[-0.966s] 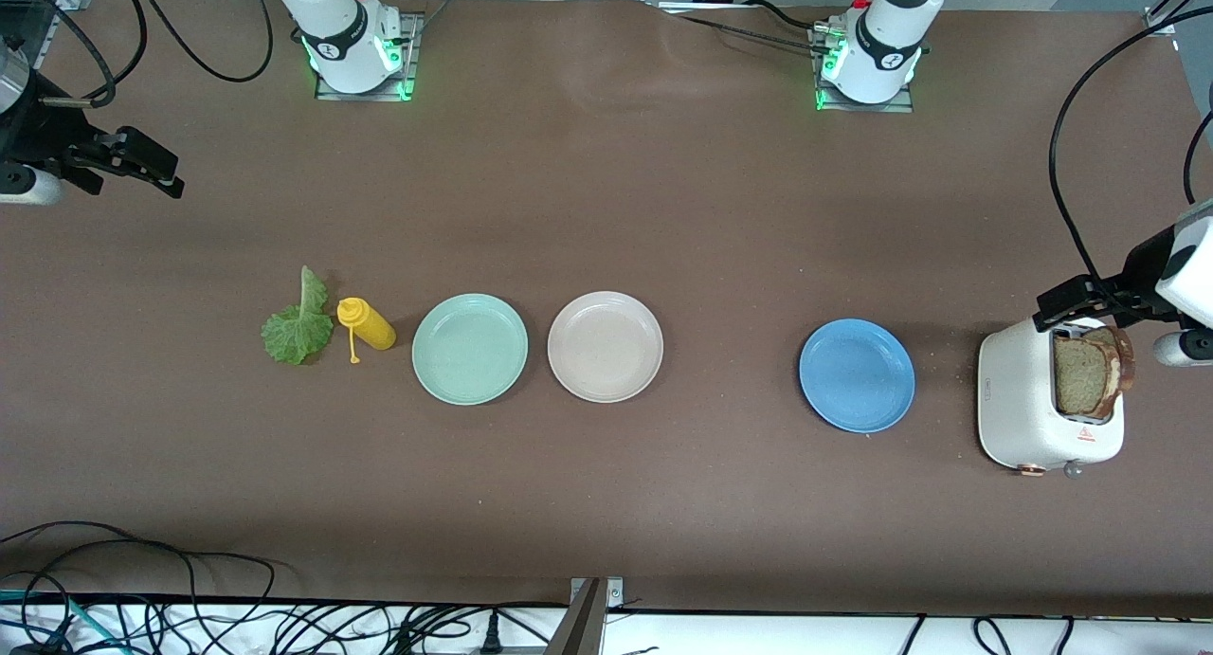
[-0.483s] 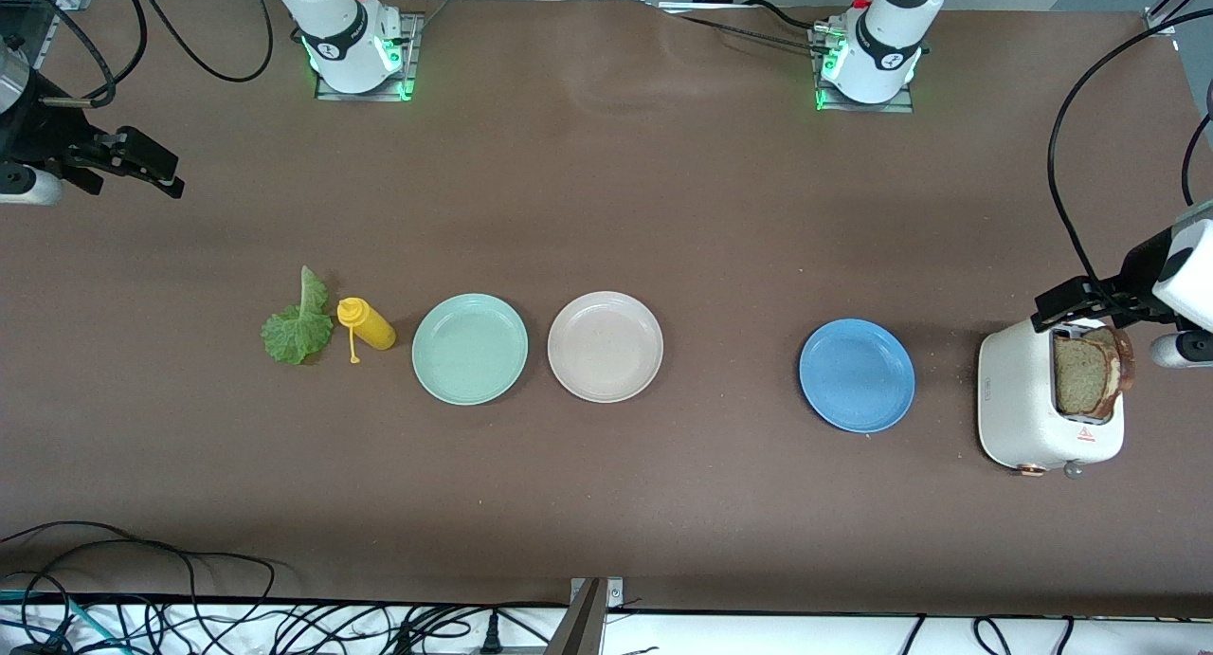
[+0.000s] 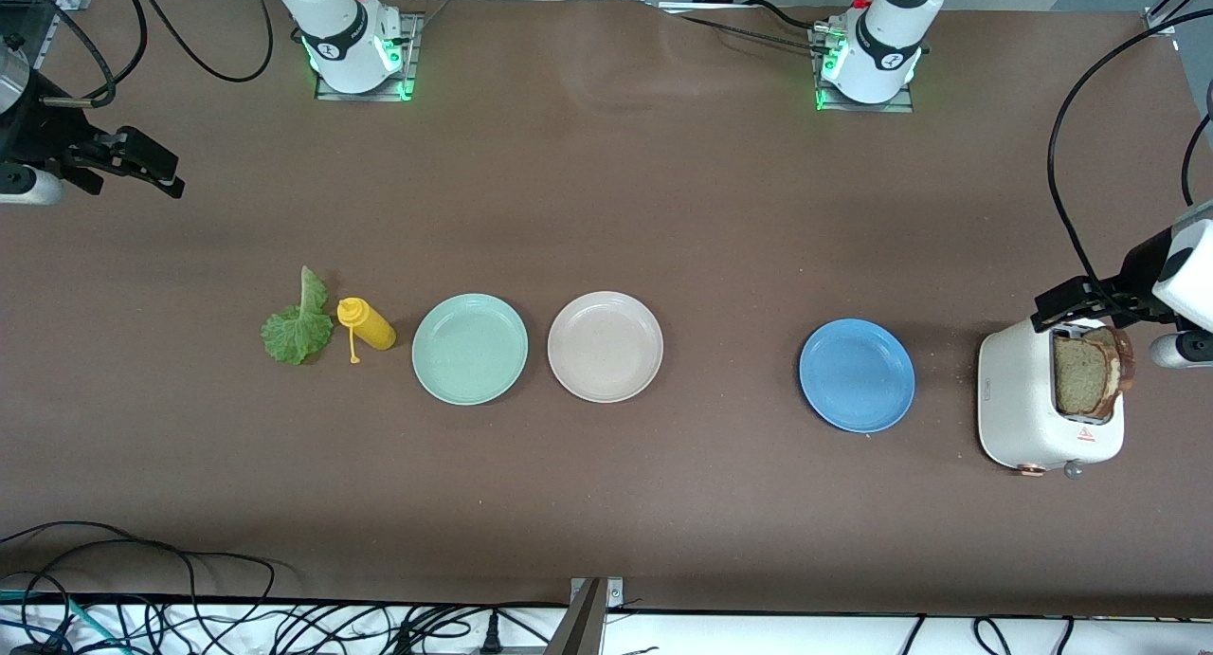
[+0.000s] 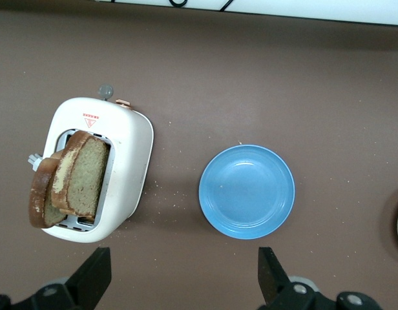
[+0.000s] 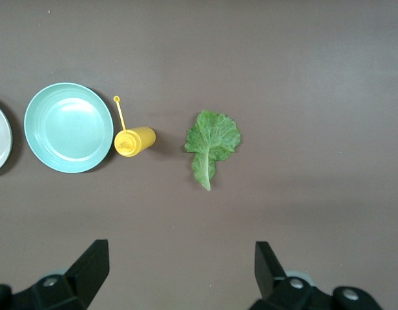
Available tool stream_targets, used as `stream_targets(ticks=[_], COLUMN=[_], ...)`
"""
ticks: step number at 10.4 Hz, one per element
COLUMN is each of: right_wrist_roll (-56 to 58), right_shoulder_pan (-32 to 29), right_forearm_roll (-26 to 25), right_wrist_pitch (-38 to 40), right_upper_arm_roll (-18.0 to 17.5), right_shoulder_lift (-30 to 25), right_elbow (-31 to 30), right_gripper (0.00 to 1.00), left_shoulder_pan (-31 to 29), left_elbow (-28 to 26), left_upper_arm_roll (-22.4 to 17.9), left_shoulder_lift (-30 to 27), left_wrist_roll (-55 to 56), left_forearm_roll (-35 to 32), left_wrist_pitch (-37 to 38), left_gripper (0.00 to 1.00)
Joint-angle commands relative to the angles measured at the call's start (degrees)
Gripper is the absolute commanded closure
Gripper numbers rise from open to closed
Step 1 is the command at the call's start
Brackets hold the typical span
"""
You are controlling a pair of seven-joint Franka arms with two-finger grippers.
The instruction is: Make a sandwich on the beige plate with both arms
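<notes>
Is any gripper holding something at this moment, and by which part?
Nothing is held. The left gripper is open, up over the table beside the toaster; the right gripper waits open, up near the lettuce leaf.

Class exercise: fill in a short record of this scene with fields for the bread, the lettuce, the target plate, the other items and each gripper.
bread: two slices standing in the white toaster, at the left arm's end of the table
lettuce: leaf flat on the table beside the yellow bottle
target plate: beige plate, nothing on it
other items: mint green plate, blue plate
left gripper: open, over the toaster
right gripper: open, over bare table at the right arm's end
</notes>
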State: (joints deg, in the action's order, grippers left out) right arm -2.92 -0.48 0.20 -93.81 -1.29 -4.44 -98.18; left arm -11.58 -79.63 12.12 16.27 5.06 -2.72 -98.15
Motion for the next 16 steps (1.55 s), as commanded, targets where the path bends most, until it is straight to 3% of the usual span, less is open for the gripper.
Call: stream_targets(ticks=[1, 16], right_wrist_roll=[0.1, 0.1], right_shoulder_pan=[0.0, 0.0], right_forearm_roll=[0.9, 0.9], right_wrist_pitch=[1.1, 1.1], right_upper_arm_roll=[0.0, 0.0], right_shoulder_lift=[-0.1, -0.1], right_elbow=[0.9, 0.9], right_gripper=[0.00, 0.00], left_shoulder_pan=[0.1, 0.2], left_elbow=[-0.3, -0.8], left_upper_arm_roll=[-0.2, 0.0], left_shoulder_lift=[-0.5, -0.5], left_wrist_roll=[-0.7, -0.7], left_forearm_roll=[-0.6, -2.3], left_wrist_pitch=[0.4, 0.4], left_gripper=[0.00, 0.00])
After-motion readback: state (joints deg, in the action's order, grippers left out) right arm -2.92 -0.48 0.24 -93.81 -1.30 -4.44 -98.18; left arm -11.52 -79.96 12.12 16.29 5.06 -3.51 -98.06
